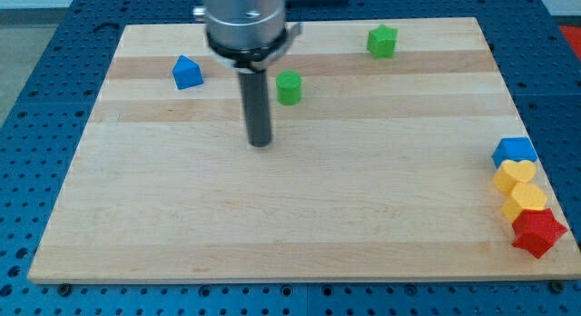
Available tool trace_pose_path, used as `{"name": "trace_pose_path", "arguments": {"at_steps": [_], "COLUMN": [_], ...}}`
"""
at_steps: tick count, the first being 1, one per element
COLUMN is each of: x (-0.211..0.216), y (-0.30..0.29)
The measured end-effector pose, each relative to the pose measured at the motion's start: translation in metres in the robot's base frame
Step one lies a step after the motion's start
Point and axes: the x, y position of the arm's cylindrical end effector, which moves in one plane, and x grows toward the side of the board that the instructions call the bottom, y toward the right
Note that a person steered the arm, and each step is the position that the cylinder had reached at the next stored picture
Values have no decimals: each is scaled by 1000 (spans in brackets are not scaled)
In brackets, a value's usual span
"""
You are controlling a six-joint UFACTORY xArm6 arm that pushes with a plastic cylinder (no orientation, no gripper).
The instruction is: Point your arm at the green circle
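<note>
The green circle [289,87], a short green cylinder, stands on the wooden board [290,216] a little above centre. My tip [260,143] rests on the board just below and to the left of it, a short gap apart. The dark rod rises from the tip to the grey arm mount [245,25] at the view's top. A second green block [382,41], with several sides, sits near the top edge to the right.
A blue block [187,72] with a peaked top sits at the upper left. At the right edge a blue block [515,152], a yellow heart [515,175], a yellow block [526,200] and a red star [538,232] form a column.
</note>
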Motion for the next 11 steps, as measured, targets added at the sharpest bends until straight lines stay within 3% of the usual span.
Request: {"name": "trace_pose_path", "arguments": {"at_steps": [2,4,7,11], "x": [-16,-61,-87,-92], "y": [-38,-46,-48,7]}}
